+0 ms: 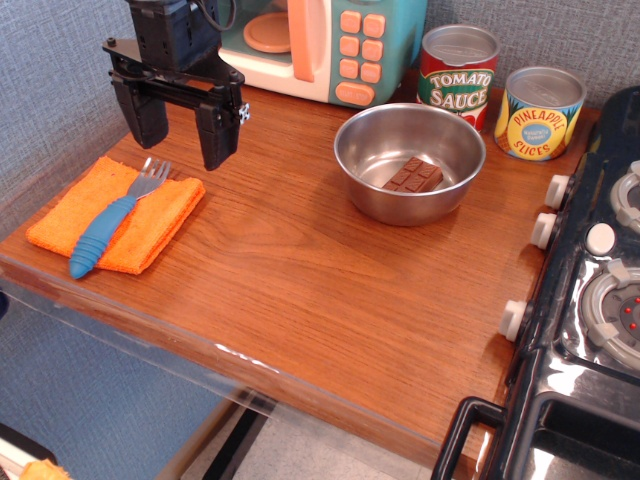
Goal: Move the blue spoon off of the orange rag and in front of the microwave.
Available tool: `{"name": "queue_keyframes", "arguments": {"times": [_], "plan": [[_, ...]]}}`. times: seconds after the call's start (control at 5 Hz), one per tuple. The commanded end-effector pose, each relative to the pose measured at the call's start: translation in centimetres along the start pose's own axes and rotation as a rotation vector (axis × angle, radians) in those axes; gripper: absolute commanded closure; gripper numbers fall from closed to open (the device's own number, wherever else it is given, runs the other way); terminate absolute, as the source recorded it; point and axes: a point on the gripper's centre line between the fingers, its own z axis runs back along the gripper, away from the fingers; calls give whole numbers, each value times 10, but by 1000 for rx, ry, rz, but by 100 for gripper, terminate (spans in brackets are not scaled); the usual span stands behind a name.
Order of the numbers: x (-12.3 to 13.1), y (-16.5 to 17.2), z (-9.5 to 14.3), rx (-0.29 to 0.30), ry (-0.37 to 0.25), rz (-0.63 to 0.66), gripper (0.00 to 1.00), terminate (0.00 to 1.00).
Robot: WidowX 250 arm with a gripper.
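The blue spoon (pixel 112 222) lies diagonally on the orange rag (pixel 118 213) at the table's left front, blue ribbed handle toward the front, silver pronged head toward the back. The gripper (pixel 182 140) hangs open and empty just above and behind the pronged head, its two black fingers (pixel 219 135) spread wide. The microwave (pixel 325 45) stands at the back of the table, white front, orange handle and buttons, partly hidden on its left by the gripper's body.
A steel bowl (pixel 410 160) holding a chocolate bar (pixel 414 176) sits right of centre. A tomato sauce can (pixel 457 75) and a pineapple slices can (pixel 539 112) stand behind it. A black toy stove (pixel 590 300) borders the right edge.
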Motion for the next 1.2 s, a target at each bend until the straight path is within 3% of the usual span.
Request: {"name": "queue_keyframes", "arguments": {"times": [0.0, 0.2, 0.4, 0.6, 0.8, 1.0], "plan": [[0, 0, 0, 0, 0, 0, 0, 0], [-8, 16, -3, -143, 20, -29, 0, 0], [-22, 27, -1, -233, 40, -1, 0, 0], [-35, 45, 12, -168, -18, 9, 0, 0], [-44, 68, 7, -60, -40, 40, 0, 0], [-48, 81, -11, -11, -36, 74, 0, 0]]}}
